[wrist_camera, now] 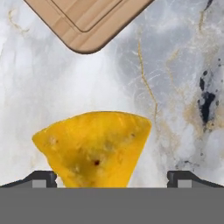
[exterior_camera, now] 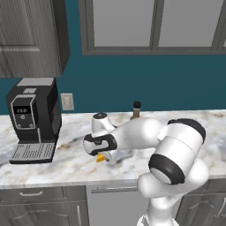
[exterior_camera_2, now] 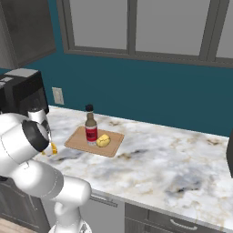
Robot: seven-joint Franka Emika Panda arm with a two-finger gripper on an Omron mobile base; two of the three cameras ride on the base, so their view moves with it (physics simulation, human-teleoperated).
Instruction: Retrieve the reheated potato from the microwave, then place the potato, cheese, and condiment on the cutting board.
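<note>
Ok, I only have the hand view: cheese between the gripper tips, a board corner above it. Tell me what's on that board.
Observer: The bottle stands upright on the board, with the potato right beside it.
Operator: Give me the cheese's place relative to the board.
Observer: In the right base view the cheese lies on the counter, just off the board's left end.
Operator: Name anything near that side.
Observer: A coffee machine stands further along the counter, well apart from the cheese and the open gripper.
</note>
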